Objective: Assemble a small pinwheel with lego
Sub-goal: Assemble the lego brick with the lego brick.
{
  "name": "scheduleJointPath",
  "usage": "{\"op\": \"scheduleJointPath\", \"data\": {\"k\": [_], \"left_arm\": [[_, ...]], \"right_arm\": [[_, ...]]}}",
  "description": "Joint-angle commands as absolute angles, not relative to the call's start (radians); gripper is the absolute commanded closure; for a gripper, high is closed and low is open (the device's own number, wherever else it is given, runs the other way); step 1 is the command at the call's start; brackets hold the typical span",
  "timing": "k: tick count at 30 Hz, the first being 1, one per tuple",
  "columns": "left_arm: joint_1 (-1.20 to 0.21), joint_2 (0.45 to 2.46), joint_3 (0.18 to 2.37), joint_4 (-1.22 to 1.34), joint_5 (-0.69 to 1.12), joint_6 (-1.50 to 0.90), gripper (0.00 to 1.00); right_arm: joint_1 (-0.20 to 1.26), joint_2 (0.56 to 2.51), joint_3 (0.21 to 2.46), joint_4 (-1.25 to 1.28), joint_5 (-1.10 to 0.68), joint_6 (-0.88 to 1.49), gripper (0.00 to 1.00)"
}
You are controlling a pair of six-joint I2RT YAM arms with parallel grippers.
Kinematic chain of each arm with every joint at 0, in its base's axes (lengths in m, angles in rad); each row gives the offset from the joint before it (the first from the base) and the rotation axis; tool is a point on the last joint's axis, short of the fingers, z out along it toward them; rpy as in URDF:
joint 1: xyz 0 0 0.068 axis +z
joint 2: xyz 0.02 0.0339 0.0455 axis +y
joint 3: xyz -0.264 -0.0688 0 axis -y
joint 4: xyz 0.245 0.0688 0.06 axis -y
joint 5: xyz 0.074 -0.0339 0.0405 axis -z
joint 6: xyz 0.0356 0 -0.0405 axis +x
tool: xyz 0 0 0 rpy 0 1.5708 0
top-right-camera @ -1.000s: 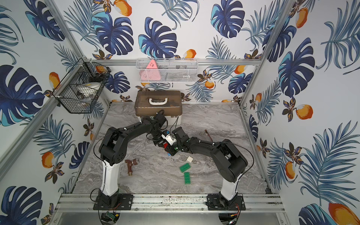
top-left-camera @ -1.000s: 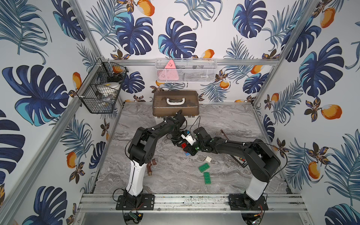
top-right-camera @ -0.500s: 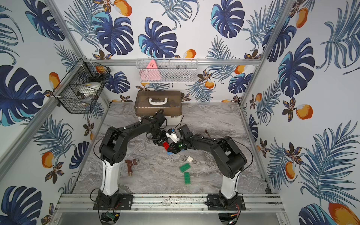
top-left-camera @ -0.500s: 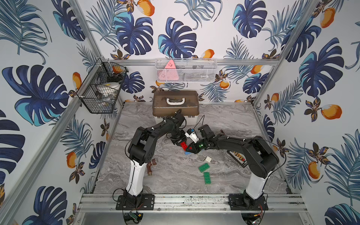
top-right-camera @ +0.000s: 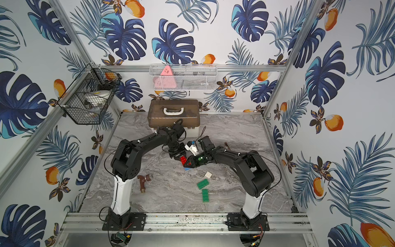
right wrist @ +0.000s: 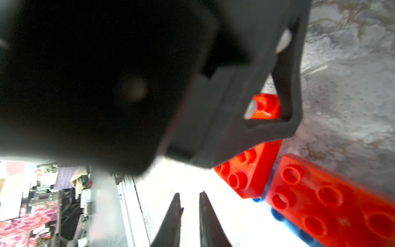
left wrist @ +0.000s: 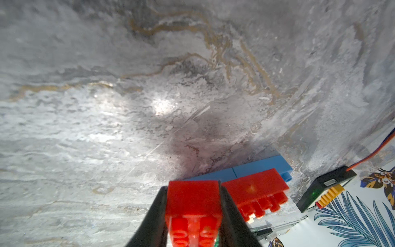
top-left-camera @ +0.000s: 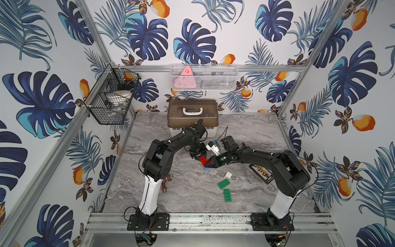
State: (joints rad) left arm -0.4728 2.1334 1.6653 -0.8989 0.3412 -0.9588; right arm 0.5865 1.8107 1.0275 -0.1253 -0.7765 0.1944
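- Step in hand, as I read it: getting another red blade onto the base. The left pincer (left wrist: 193,188) is clamped on a red brick (left wrist: 193,198), with its fingers on the brick's two long sides.
- Just off to one side of that pincer is the start of the pinwheel (right wrist: 331,203). It's a second red brick (left wrist: 254,188) stacked on blue bricks (left wrist: 263,164), which lie flat on the tabletop (left wrist: 106,107). The held brick is right beside the stack. I can't tell if it's touching or pressed on yet.
- The right pincer (right wrist: 190,193) is slightly open with nothing in it. Its tips are just beside the same stack, facing the left pincer.
- Orientation: the held brick's long axis seems to run along the left pincer's fingers, and its studs show in the right wrist view. The stacked red brick sits at an angle to it and looks roughly in line with the blue underneath.
- Next move, my guess: line the held brick up over free blue studs and push straight down. Ideally the right pincer braces the stack so it doesn't skate.
- Not used yet: the white brick (top-left-camera: 228,175) and two green bricks (top-left-camera: 224,184). They're loose on the tabletop, back from the right pincer's tips and alongside its arm.
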Motion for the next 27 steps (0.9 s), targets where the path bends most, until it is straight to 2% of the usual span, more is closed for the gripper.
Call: {"op": "scheduleJointPath", "data": {"k": [1,15,21,27], "left_arm": [[-0.483,2.144,1.696,-0.892,0.366,-0.931,1.00],[-0.485,2.151,1.713,-0.884,0.362,-0.952,1.00],[-0.486,2.162,1.755,-0.910,0.358,-0.936,1.00],[-0.489,2.181,1.756,-0.923,0.337,-0.904,1.00]], "right_arm": [[0.588,1.821,1.010,-0.149,-0.811,0.292,0.81],[0.580,1.870,1.019,-0.176,-0.734,0.383,0.83],[0.554,1.806,0.956,0.022,-0.898,0.449,0.83],[0.535,1.749,0.904,0.102,-0.888,0.517,0.83]]}}
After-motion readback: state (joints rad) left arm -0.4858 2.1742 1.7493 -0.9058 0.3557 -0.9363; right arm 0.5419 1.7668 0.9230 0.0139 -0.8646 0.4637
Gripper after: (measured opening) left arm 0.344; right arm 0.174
